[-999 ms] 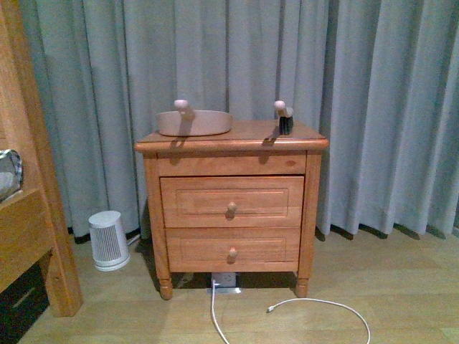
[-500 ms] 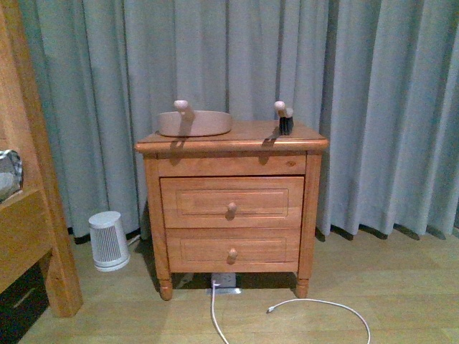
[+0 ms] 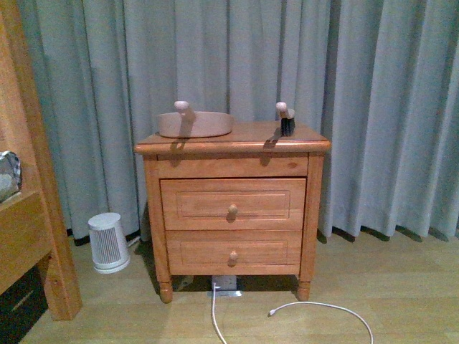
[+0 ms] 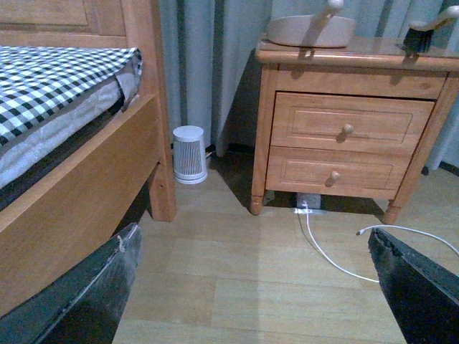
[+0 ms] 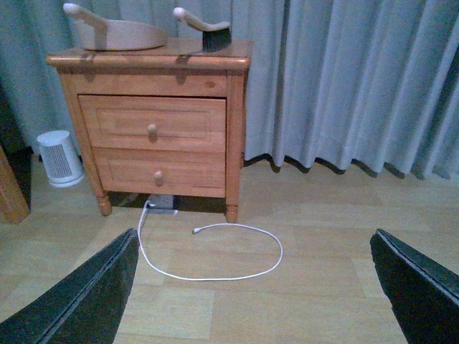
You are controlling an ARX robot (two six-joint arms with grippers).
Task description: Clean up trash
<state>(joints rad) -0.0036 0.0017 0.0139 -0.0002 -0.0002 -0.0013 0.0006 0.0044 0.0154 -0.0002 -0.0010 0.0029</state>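
Observation:
No crumpled white wad of trash shows in any view; it is hidden or out of view. A pink dustpan (image 3: 195, 122) and a pink-handled brush (image 3: 285, 118) rest on top of a wooden nightstand (image 3: 233, 208); both also show in the left wrist view (image 4: 312, 29) and the right wrist view (image 5: 122, 32). My left gripper (image 4: 254, 290) is open and empty above the wooden floor, short of the nightstand. My right gripper (image 5: 254, 287) is open and empty above the floor. Neither arm shows in the front view.
A white cable (image 5: 215, 254) loops over the floor from a power strip (image 3: 226, 282) under the nightstand. A small white ribbed appliance (image 3: 108, 241) stands left of it. A wooden bed frame (image 4: 86, 179) with checked bedding is at the left. Grey curtains (image 3: 373, 107) hang behind.
The front view has shifted slightly; the nightstand sits a little lower and further right in the picture. Nothing on it has moved.

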